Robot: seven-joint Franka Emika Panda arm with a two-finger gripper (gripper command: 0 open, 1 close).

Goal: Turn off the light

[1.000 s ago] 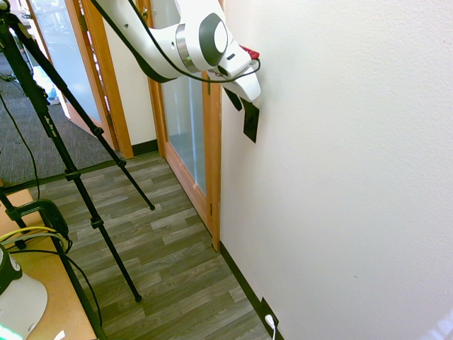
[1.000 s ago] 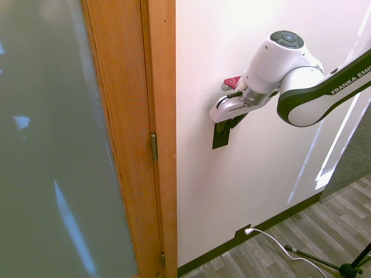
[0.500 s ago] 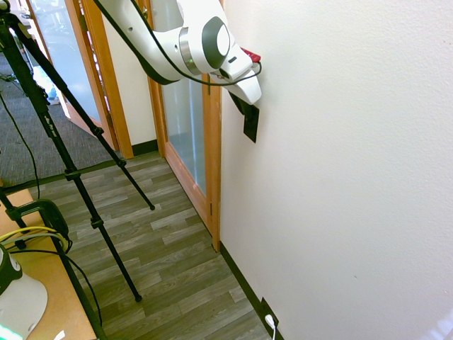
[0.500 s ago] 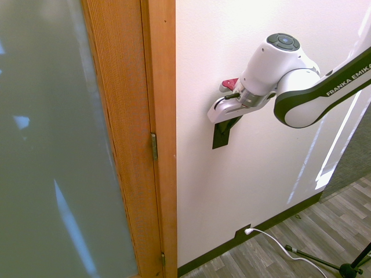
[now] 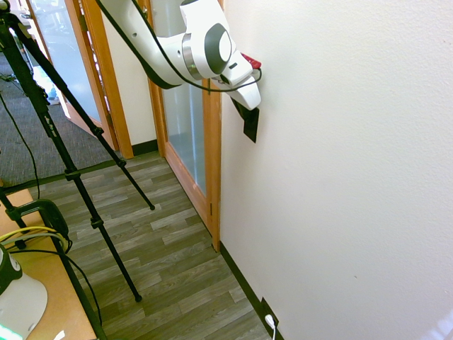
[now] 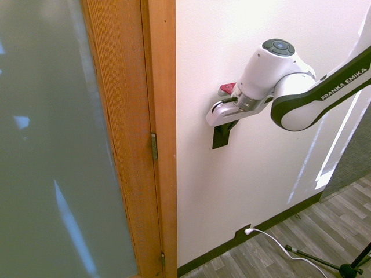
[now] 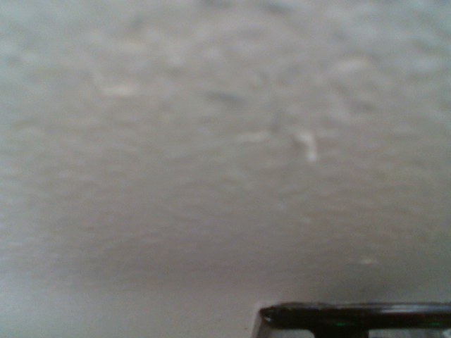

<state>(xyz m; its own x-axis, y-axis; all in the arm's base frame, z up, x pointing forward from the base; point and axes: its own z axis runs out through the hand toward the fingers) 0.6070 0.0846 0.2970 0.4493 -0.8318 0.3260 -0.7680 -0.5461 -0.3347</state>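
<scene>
From the first exterior view, white textured wall beside wood-framed glass door over grey plank floor, small black upright switch under claw, grip state unreadable; from the second, same black plate on wall; wrist view blurred.

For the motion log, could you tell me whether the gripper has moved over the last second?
Yes. The gripper has lowered slightly, covering more of the fixed black switch plate.

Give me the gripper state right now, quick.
Gripper: pressed up to the small black upright rectangular switch plate on the white wall; open or closed cannot be told, nothing visibly held.
</scene>
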